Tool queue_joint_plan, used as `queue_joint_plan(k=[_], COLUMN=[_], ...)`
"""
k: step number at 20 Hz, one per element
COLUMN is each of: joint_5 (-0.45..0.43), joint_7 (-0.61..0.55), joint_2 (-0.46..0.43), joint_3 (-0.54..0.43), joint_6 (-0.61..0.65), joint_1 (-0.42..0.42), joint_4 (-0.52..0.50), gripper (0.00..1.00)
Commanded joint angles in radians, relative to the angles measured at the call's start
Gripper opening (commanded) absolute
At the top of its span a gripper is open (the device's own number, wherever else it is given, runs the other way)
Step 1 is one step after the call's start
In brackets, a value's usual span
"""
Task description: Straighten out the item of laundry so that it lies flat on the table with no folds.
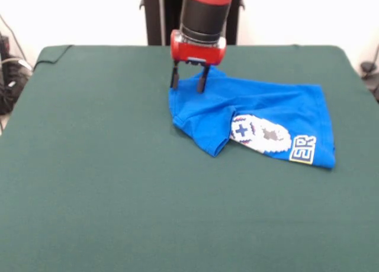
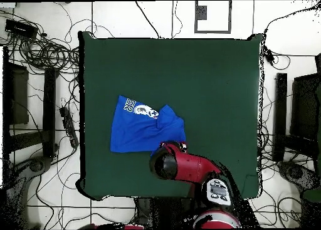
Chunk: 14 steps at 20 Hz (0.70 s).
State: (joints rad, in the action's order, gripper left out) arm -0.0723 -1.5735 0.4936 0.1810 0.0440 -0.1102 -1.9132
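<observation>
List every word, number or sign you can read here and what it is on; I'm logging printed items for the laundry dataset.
"ER": yellow-outlined pixel letters on the blue T-shirt, near its hem; the rest of the word is hidden in a fold.
"+": a cross sign on the white-grey controller print on the shirt.
Gripper, table: no text readable.

Arm [image 1: 204,11]: red shell, black cylindrical wrist band, red end block. Gripper [image 1: 189,81]: two thin dark fingers [image 1: 174,77], set apart.
</observation>
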Motion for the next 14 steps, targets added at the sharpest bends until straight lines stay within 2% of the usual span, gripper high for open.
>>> queue_joint_plan(k=[1,7,14], joint_5=[-0.044,-0.061,-0.098], joint_7=[-0.147,-0.126,-0.114], joint_2=[0.042,0.068,-0.014], joint_3=[-0.157,-0.167,-0.187], joint_6=[-0.023,0.027,-0.008], joint_1=[-0.154,-0.181,-0.225], joint_4=[-0.088,-0.093,-0.049], gripper=[1.00,1.00,1.00])
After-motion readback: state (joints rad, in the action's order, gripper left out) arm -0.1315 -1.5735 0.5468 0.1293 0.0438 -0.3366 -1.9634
